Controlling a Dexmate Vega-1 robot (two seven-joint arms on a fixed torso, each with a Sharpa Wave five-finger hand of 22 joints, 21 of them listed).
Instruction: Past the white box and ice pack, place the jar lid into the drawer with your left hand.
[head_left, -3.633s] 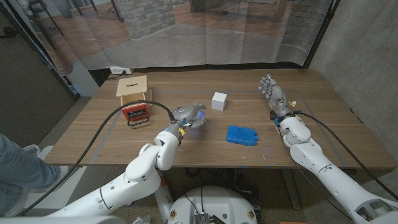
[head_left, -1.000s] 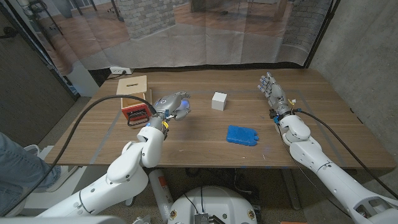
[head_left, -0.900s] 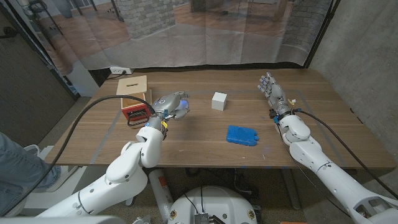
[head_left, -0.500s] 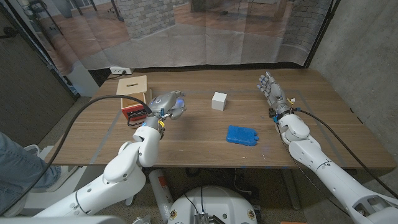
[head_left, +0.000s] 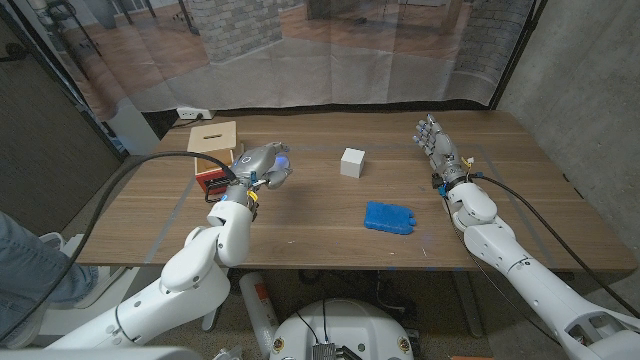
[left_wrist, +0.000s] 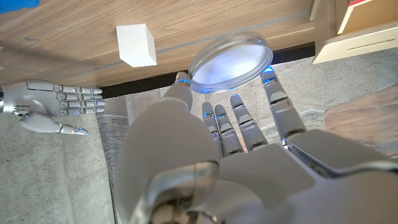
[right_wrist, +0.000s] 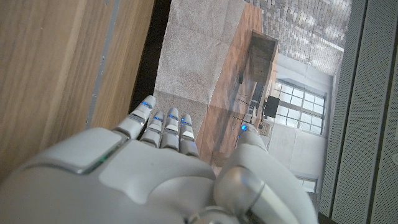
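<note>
One lid (left_wrist: 231, 53) is pinched by the left hand (head_left: 262, 165) — beside the drawer (head_left: 214, 178).
The right hand (head_left: 437, 147) is held with fingers apart — holding nothing.

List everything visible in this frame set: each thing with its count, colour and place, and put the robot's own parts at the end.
jar lid: one, clear with a pale face, held at the left hand's fingertips, above the table near the drawer.
drawer: one, red, pulled out of the wooden box at the table's left rear.
wooden box: one, light wood with a slot on top, left rear of the table.
white box: one, white cube, table centre toward the rear.
ice pack: one, blue, flat on the table right of centre.
table: one, brown wood.
person: one, a jeans-clad leg at the left edge.
left hand: one, silver, holds the jar lid.
right hand: one, silver, fingers straight, at the table's right rear, holding nothing.
</note>
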